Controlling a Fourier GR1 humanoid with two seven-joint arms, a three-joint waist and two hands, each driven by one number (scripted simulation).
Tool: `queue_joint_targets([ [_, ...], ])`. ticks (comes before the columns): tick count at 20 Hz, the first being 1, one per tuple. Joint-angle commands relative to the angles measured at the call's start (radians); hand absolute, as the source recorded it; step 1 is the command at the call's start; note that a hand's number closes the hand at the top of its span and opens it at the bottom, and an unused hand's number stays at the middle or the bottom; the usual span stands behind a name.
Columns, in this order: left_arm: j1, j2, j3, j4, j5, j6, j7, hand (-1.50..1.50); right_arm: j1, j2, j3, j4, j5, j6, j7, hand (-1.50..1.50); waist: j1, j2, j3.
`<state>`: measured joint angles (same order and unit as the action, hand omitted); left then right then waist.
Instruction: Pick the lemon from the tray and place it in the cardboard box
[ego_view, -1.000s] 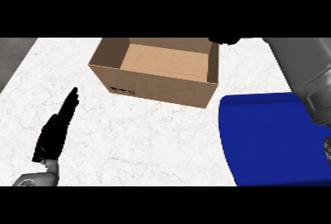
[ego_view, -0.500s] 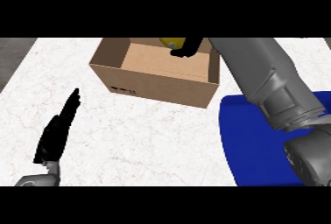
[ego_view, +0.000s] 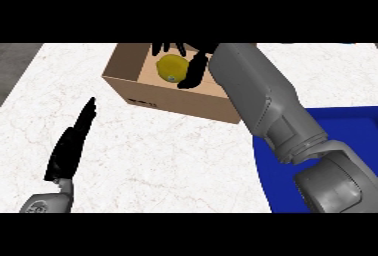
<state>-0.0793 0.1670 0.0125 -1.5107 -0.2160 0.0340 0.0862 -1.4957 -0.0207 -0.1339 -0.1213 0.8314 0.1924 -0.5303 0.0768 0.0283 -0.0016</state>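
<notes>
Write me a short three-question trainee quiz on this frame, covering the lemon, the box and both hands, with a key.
1. True or false: the lemon is inside the cardboard box.
2. Which hand is over the box opening? A) left hand B) right hand C) neither
3. Fill in: the blue tray shows at the view's ____ side.

Key:
1. True. The lemon shows within the box walls, under the right hand's spread fingers.
2. B. The right forearm reaches across to the box; the left hand is held straight over the counter at lower left.
3. Right.
</notes>
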Motion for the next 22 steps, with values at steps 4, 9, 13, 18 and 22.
queue_joint_targets([
  [4, -0.017, -0.003, -0.006, -0.011, -0.007, 0.0, -0.001, 0.0, 0.013, 0.02, -0.022, 0.028, -0.033, -0.022, 0.026, -1.5, 0.026, 0.007, 0.0],
  [9, -0.037, -0.003, -0.004, -0.006, -0.006, -0.003, 0.015, 0.0, 0.025, 0.021, -0.153, 0.023, -0.174, -0.028, 0.022, -1.5, 0.025, 0.006, 0.001],
  [13, 0.01, 0.003, 0.001, -0.02, 0.004, -0.011, -0.011, 0.0, 0.045, -0.007, -0.267, 0.0, -0.281, -0.044, 0.037, -1.5, 0.019, 0.009, 0.001],
  [18, 0.002, 0.009, 0.002, -0.041, 0.007, -0.02, 0.024, 0.0, 0.009, -0.09, -0.391, 0.007, -0.405, 0.066, 0.097, -1.5, 0.021, 0.014, 0.002],
  [22, 0.02, 0.009, 0.006, -0.033, 0.001, -0.01, -0.018, 0.0, 0.032, -0.211, -0.432, 0.004, -0.44, 0.096, 0.13, -1.5, 0.019, 0.017, 0.001],
])
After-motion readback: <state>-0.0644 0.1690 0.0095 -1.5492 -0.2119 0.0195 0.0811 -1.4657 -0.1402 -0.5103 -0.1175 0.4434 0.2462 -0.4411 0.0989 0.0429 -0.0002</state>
